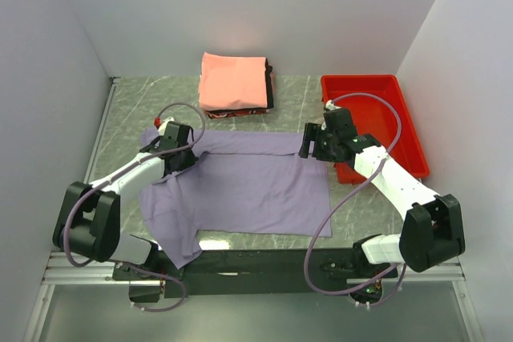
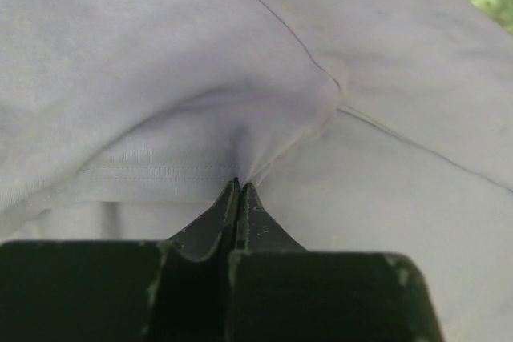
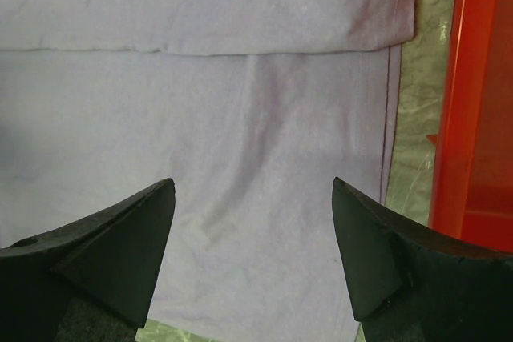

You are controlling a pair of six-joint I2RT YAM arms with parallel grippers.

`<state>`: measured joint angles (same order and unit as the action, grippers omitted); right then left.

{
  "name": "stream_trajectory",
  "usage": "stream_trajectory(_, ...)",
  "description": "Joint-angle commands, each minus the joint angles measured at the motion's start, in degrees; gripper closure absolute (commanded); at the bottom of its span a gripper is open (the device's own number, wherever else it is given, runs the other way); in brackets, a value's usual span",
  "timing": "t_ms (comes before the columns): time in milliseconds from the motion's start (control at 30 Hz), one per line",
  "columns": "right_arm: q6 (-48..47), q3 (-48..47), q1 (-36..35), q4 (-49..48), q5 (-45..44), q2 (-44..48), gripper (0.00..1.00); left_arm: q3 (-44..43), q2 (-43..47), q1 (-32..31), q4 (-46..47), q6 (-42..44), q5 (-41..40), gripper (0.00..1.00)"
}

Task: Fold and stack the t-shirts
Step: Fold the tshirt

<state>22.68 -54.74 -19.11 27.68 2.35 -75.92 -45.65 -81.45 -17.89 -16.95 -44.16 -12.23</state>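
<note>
The lavender-purple t-shirt (image 1: 244,190) lies spread on the table, its far part folded toward me. My left gripper (image 1: 178,148) is shut on a pinch of its cloth near the far left sleeve seam; the left wrist view shows the closed fingertips (image 2: 238,188) gripping a puckered fold of the shirt (image 2: 160,78). My right gripper (image 1: 311,146) is open and empty above the shirt's far right corner; the right wrist view shows both fingers (image 3: 136,222) spread wide over the purple cloth (image 3: 256,142). A folded stack, salmon-pink shirt (image 1: 233,80) on top of black and dark red ones, sits at the back.
A red plastic tray (image 1: 405,122) stands at the right, its rim close beside my right gripper, also in the right wrist view (image 3: 473,102). White walls enclose the green marbled table (image 1: 132,102) on three sides.
</note>
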Motion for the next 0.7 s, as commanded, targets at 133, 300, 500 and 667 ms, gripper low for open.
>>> stream_trajectory(133, -0.70, -0.28, -0.05, -0.17, -0.33, 0.95, 0.15, -0.32, 2.00, -2.41, -5.01, -0.57, 1.60, 0.99)
stream_trajectory(300, -0.79, -0.28, -0.05, -0.17, 0.02, 0.69, 0.15, -1.28, 2.17, -4.43, -10.38, -2.50, -0.42, 0.99)
stream_trajectory(500, -0.88, -0.10, -0.05, -0.35, 0.81, 0.16, 0.15, -1.20, 3.67, -6.02, -11.53, -2.68, 1.86, 0.92)
stream_trajectory(667, -1.05, -0.02, -0.05, -0.26, 1.17, 0.07, 0.15, -1.90, 1.30, -6.63, -11.88, -2.42, 2.12, 0.62)
